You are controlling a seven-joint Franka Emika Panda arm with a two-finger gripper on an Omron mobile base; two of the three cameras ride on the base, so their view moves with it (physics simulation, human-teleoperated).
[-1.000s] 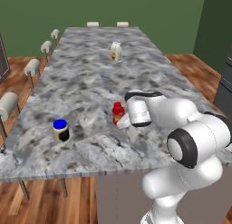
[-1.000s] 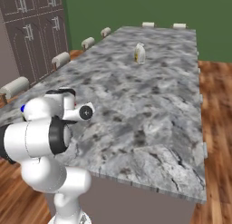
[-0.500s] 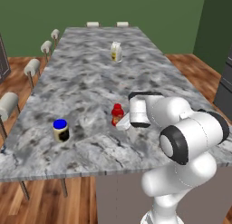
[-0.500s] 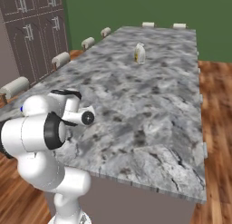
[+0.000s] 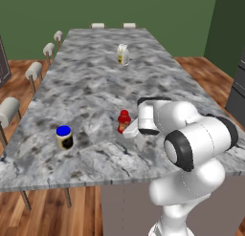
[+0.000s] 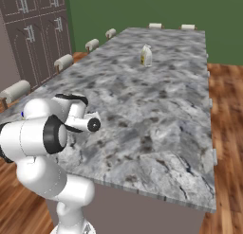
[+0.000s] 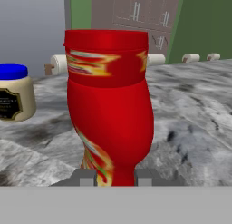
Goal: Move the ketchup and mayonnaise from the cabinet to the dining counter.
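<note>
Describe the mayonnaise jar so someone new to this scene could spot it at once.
Start at the long grey-white marbled dining counter and look to its near end, on the side lined with round-cushioned stools. There a short squat jar with a bright blue lid and black label stands upright, apart from the red ketchup squeeze bottle held in the claw. No other item has a blue lid.

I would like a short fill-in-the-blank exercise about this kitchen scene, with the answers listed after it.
1. The hand is shut on the small ____ squeeze bottle.
2. The short jar has a bright ____ lid.
3. The jar stands on the grey-white ____ counter.
4. The small cream carton stands at the counter's ____ end.

Answers: red; blue; marbled; far
</note>
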